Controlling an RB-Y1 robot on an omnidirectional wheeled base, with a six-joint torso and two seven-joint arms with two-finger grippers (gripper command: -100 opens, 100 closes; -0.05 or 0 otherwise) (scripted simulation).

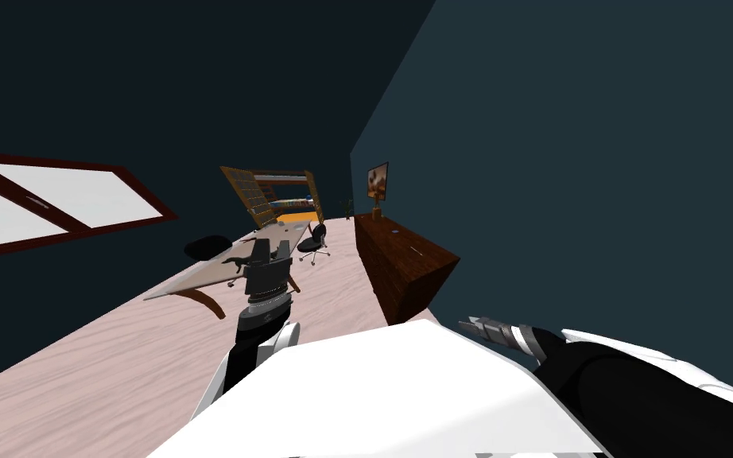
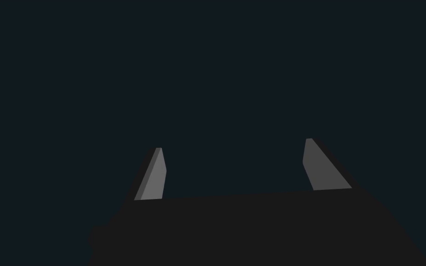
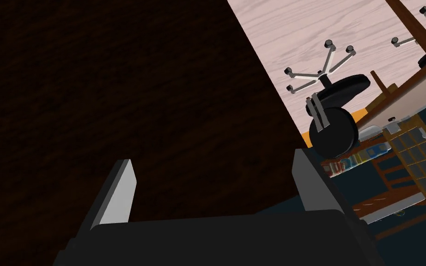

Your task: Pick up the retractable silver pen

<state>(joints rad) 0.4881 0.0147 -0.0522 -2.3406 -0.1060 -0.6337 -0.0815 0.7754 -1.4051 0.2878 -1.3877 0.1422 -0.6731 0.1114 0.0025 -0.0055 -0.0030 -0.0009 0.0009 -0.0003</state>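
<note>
Pen location uncertain: nothing in view can be named as it. Left gripper [image 2: 233, 144] is released, its fingers spread and empty. It is raised ahead and to the left at eleven o'clock and faces a dark wall. Right gripper [image 3: 212, 157] is likewise spread and empty, low at one o'clock, pointing at the dark wood end of a cabinet [image 1: 405, 266] close by. A tiny pale speck [image 1: 395, 231] lies on the cabinet top, too small to identify. Beyond the left gripper, toward eleven o'clock, a desk [image 1: 206, 278] holds small items. A black chair [image 1: 315, 238] stands between desk and cabinet, with shelves [image 1: 277, 195] behind.

Likely risks:
- Driving to the wrong furniture, because the pen is unlocated.
- The right gripper knocking the cabinet as the base moves.
- Later, a thin pen rolling out from blade-like fingers.
</note>
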